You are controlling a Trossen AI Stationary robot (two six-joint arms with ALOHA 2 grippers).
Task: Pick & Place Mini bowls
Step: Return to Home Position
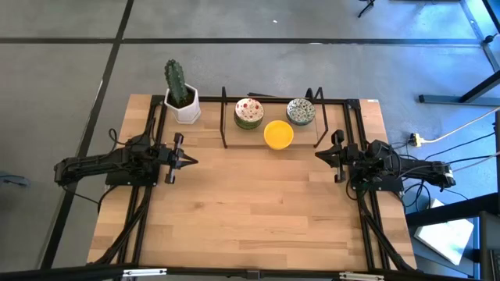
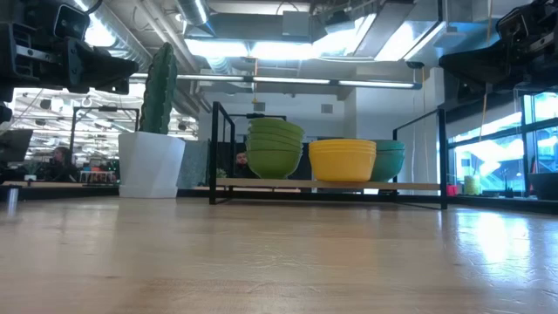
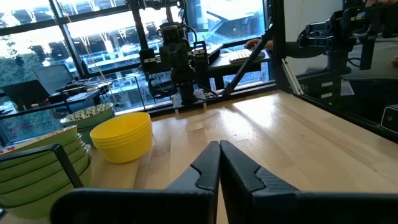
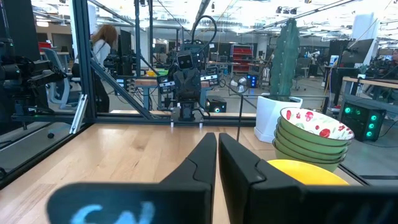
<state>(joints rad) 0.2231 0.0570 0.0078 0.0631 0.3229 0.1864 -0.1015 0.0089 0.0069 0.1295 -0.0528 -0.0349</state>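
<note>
Mini bowls (image 1: 278,134) sit in three stacks on the shelf (image 1: 244,139) at the desk's (image 1: 250,211) 12 o'clock, so with my left hand (image 1: 192,161) at 9 o'clock and right hand (image 1: 319,154) at 3 o'clock both pinched shut and empty, I should settle level, clear of its frame.
</note>
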